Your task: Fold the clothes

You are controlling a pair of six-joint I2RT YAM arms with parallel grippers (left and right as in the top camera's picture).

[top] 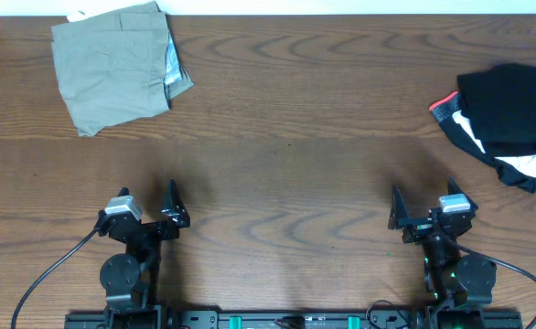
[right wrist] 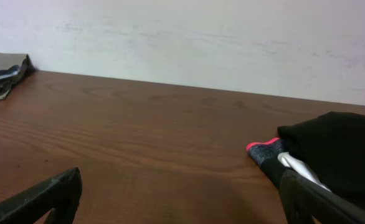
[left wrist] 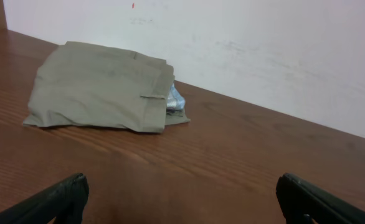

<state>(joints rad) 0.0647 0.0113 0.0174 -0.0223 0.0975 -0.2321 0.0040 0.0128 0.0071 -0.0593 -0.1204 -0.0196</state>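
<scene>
Your left claw (top: pixel 147 208) stands spread wide and empty near the front of the bench (top: pixel 286 137). The folded khaki piece (top: pixel 112 68) lies well ahead of it, by the far left corner. Your right claw (top: pixel 425 212) is equally spread and empty. The black heap (top: pixel 510 114) with red-white trim lies well apart, ahead to its right.

The dark brown wood-grain bench (top: pixel 286 119) looks smooth with a faint sheen. The folded khaki-olive cloth piece (top: pixel 112 68) is matt and crisp; the black garment with red-white trim (top: pixel 510 105), soft matt fabric.
</scene>
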